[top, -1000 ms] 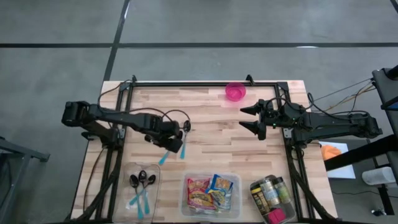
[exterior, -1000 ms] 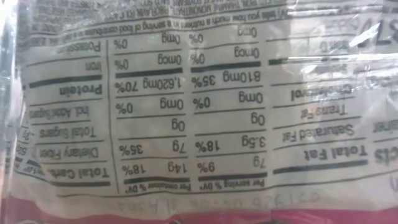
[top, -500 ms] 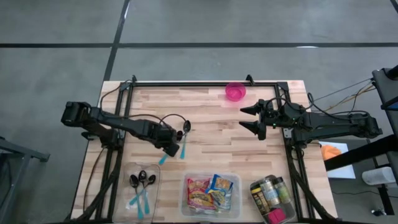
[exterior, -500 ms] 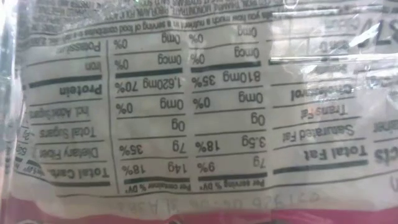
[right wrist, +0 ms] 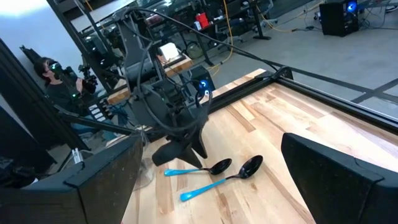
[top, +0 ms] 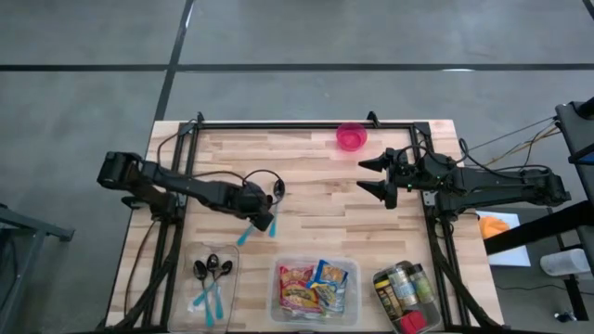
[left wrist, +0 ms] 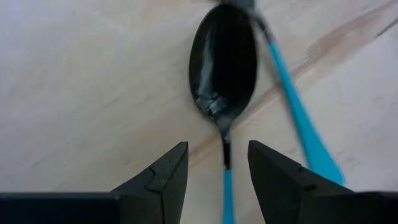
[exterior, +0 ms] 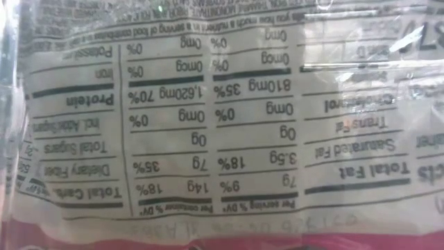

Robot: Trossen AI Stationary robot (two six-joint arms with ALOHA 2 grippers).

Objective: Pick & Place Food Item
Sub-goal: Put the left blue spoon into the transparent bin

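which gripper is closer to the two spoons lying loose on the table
Left. The left gripper hangs open right over the spoons; the right gripper waits open well off to their side, near the pink bowl.

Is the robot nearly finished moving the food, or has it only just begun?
Only just begun. The food packets lie in their clear bin, none moved. The left gripper is open over a spoon on the table. The right gripper waits open near the pink bowl.

From above I get even, soft light with faint shadows on the table (top: 316, 186). My low camera is filled by a blurry, glaring packet (exterior: 222, 125). The spoon (left wrist: 222, 68) close-up looks slightly soft, with glints.
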